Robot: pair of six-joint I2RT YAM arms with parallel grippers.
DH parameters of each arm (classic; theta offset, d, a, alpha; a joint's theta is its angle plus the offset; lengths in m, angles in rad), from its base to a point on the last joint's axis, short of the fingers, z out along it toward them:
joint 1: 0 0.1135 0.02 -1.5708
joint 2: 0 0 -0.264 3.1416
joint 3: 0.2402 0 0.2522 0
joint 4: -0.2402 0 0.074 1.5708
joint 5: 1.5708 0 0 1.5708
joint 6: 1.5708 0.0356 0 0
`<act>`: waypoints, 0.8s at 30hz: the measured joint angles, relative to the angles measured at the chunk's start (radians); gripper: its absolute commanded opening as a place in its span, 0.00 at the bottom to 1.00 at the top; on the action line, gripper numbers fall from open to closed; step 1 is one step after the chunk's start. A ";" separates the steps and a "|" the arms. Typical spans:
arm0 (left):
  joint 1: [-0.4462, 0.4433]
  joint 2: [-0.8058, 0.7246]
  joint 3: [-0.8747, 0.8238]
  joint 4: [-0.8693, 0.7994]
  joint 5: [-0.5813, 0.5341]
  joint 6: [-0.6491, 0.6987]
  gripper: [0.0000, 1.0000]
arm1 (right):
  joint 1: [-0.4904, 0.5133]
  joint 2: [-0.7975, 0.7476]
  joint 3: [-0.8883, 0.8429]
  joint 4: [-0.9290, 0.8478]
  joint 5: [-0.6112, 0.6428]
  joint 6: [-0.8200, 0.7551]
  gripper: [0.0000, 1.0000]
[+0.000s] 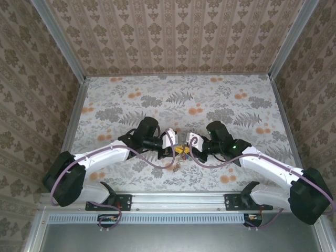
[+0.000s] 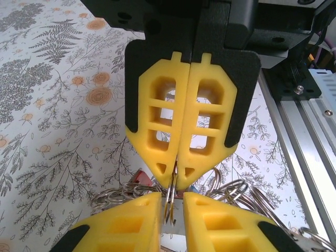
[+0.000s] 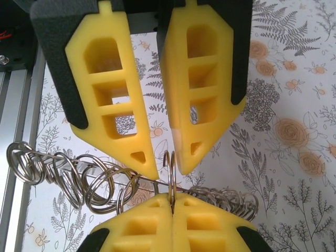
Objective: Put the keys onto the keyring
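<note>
NEAR TABLE CENTER: The right gripper (image 3: 172, 203), yellow fingers pressed shut, pinches a thin silver wire keyring (image 3: 170, 160) upright and edge-on, apparently steadying it for its partner. Facing it tip to tip, the left gripper (image 3: 167, 170) stands slightly parted, straddling the same ring well above the floral tabletop (image 3: 294, 131). A tangled chain of silver split rings (image 3: 79, 181) trails from the ring. Red and blue scraps beneath it, perhaps the keys (image 2: 140, 176), look unthreaded.
</note>
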State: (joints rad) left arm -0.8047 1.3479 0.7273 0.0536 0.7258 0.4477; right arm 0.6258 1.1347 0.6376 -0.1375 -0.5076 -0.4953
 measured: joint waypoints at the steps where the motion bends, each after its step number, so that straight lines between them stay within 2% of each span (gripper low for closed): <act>1: 0.000 0.002 0.002 -0.001 0.000 0.002 0.14 | 0.001 0.001 0.003 -0.003 0.000 -0.001 0.00; 6: -0.006 0.019 0.018 -0.019 0.000 0.018 0.05 | 0.002 0.003 0.007 -0.013 0.003 -0.003 0.00; 7: -0.008 0.021 0.020 -0.021 0.000 0.019 0.00 | 0.001 0.003 0.007 -0.018 0.003 -0.003 0.00; 14: -0.007 0.026 0.018 -0.003 0.004 0.014 0.00 | 0.001 -0.006 0.002 -0.014 0.014 0.004 0.09; 19: 0.002 0.016 -0.058 0.152 0.019 -0.071 0.00 | -0.012 -0.044 -0.085 0.127 0.013 0.058 0.14; 24: 0.010 0.016 -0.127 0.319 0.039 -0.174 0.00 | -0.027 -0.044 -0.162 0.286 -0.015 0.137 0.14</act>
State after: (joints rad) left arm -0.7944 1.3640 0.6006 0.3721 0.7643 0.2737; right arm 0.5987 1.0908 0.4759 0.1486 -0.5224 -0.3584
